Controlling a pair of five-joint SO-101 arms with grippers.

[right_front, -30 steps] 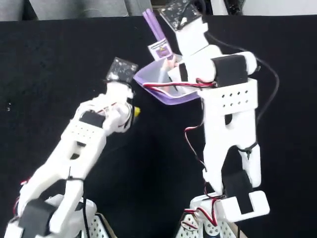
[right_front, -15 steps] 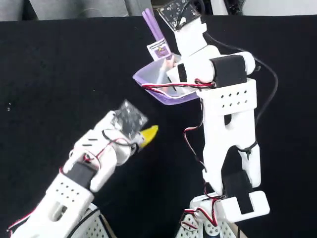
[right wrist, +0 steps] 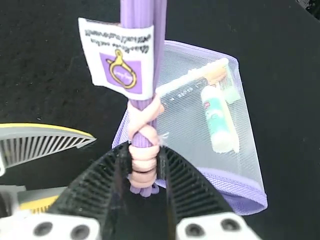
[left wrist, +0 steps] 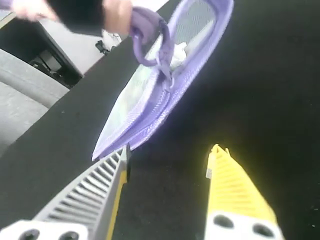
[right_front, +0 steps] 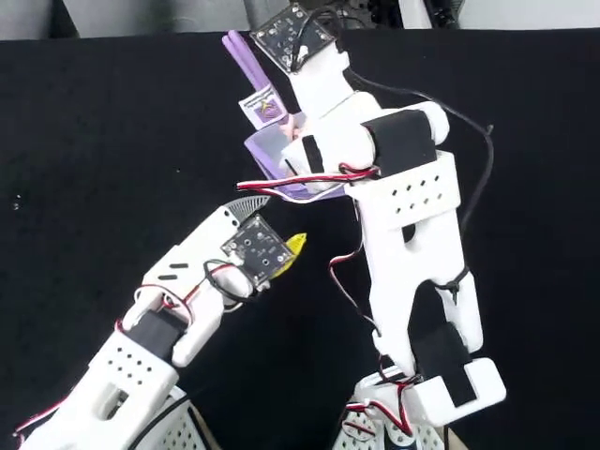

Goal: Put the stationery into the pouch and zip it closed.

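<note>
The purple mesh pouch [right_front: 272, 157] hangs above the black table, its strap [right wrist: 141, 60] with a paper tag [right wrist: 118, 57] pinched in my right gripper [right wrist: 144, 161], which is shut on it. Through the mesh [right wrist: 200, 115] I see a white glue stick [right wrist: 219, 120] and a thin pen [right wrist: 192, 82]. My left gripper [left wrist: 171, 150] is open just short of the pouch's [left wrist: 165, 90] near edge, with its grey finger [left wrist: 95, 195] and yellow finger [left wrist: 232, 190] spread apart. In the high view this gripper [right_front: 272, 225] sits below the pouch, beside the right arm's red wires.
The black tabletop [right_front: 103, 150] spreads wide to the left and right of both arms. The right arm's white body [right_front: 412, 253] stands close beside the left gripper. Grey furniture [left wrist: 30, 90] lies beyond the table's far edge.
The right arm has carried the pouch and strap to the left. The left arm rose toward the pouch as it turned, and its open gripper now points at the pouch's near edge.
</note>
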